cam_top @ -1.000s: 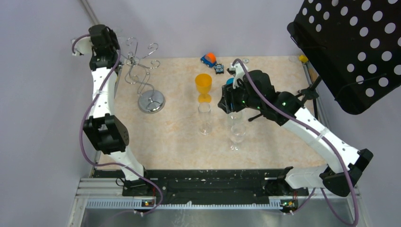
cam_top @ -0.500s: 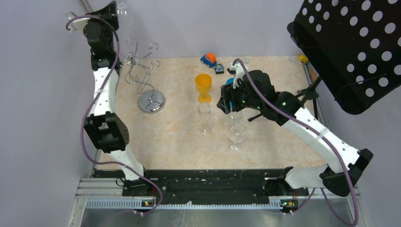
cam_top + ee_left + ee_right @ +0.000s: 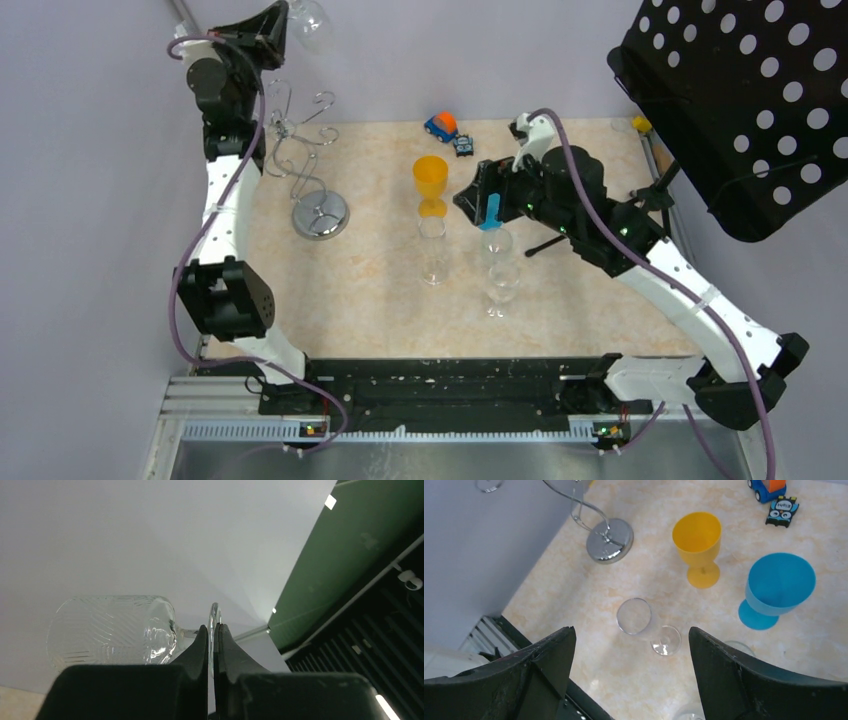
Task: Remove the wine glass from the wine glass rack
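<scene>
Wine glass [image 3: 308, 20] is off the wine glass rack [image 3: 318, 213], held in the air above and behind the rack's curled hooks, against the back wall, touching no part of the wire. Left gripper [image 3: 272, 30] jaws are pinched nearly together on the glass's thin foot disc, seen edge-on in the left wrist view, with the ribbed bowl out to one side. The rack stands upright on the table [image 3: 380, 310], at its far left. Right gripper [image 3: 631, 630] jaws are spread wide with nothing between them, hovering over a blue goblet [image 3: 779, 587]. A yellow goblet [image 3: 431, 185] stands near it. Two clear glasses [image 3: 432, 250] stand just in front.
</scene>
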